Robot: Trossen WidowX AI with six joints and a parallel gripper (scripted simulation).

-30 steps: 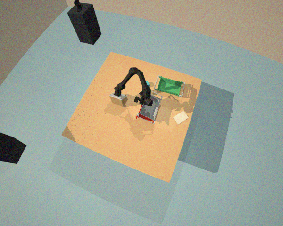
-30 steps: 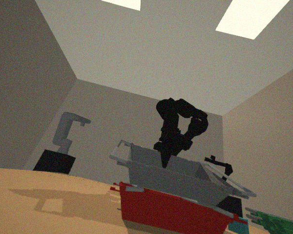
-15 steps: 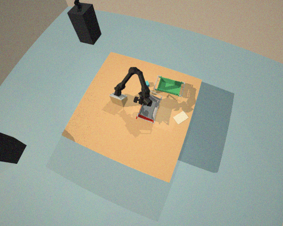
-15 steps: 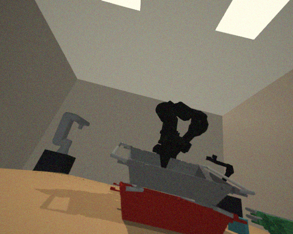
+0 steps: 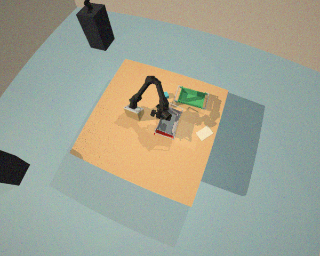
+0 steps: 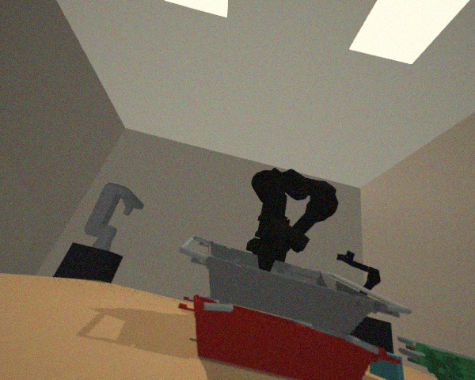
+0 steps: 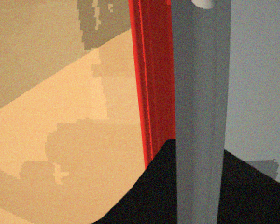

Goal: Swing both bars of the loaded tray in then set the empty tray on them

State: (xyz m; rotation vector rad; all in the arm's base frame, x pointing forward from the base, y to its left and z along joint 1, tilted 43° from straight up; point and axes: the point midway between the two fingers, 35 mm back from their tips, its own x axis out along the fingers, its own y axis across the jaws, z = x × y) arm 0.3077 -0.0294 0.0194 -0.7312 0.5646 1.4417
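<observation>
Orange desk (image 5: 121, 165) is carrying the red loaded plastic tray (image 6: 270, 343), where the black hand (image 6: 266, 261), clamping the grey empty tray's (image 6: 279, 294) wall at 10 o'clock, is risking tilting it inside.
</observation>
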